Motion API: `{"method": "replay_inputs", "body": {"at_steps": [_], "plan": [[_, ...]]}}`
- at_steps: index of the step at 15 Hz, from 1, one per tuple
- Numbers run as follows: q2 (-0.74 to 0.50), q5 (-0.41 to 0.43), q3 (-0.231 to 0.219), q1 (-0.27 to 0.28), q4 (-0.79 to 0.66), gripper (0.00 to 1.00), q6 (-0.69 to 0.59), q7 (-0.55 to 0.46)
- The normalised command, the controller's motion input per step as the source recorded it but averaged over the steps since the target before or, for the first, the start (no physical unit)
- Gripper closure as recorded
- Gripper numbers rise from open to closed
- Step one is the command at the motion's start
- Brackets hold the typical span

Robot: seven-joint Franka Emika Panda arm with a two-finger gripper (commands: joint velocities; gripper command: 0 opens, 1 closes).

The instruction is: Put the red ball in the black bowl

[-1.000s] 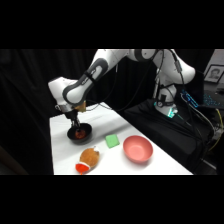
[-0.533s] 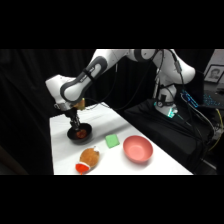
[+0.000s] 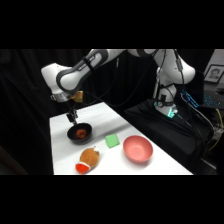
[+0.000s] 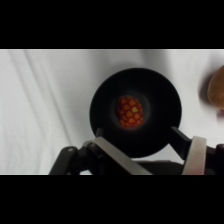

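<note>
The red ball (image 4: 130,110) lies in the middle of the black bowl (image 4: 160,95), free of any hold. From the side the ball (image 3: 81,133) shows as a small red spot inside the bowl (image 3: 86,137). My gripper (image 3: 73,119) hangs just above the bowl's far rim. Seen from the wrist, its fingers (image 4: 195,155) stand spread apart at the bowl's near edge, and the gripper (image 4: 150,160) is open with nothing between them.
A brown plush toy with a red piece (image 3: 88,158) lies near the table's front edge. A green block (image 3: 112,141) sits right of the black bowl, and a larger pink-red bowl (image 3: 138,149) stands further right. The table's (image 3: 100,117) left edge runs close to the black bowl.
The gripper has risen a little above the black bowl and the arm has drawn back up-left. The ball stays in the bowl.
</note>
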Motion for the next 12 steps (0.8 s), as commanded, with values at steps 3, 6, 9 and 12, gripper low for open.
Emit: {"method": "replay_inputs", "body": {"at_steps": [3, 6, 9, 12], "plan": [[-0.38, -0.143, -0.051, 0.062, -0.20, 0.00, -0.25, 0.11], [-0.35, -0.149, -0.056, 0.068, -0.20, 0.00, -0.25, 0.09], [-0.34, -0.111, -0.040, 0.050, -0.23, 0.00, -0.15, 0.05], [-0.35, -0.102, -0.035, 0.044, -0.26, 0.00, -0.09, 0.03]]}}
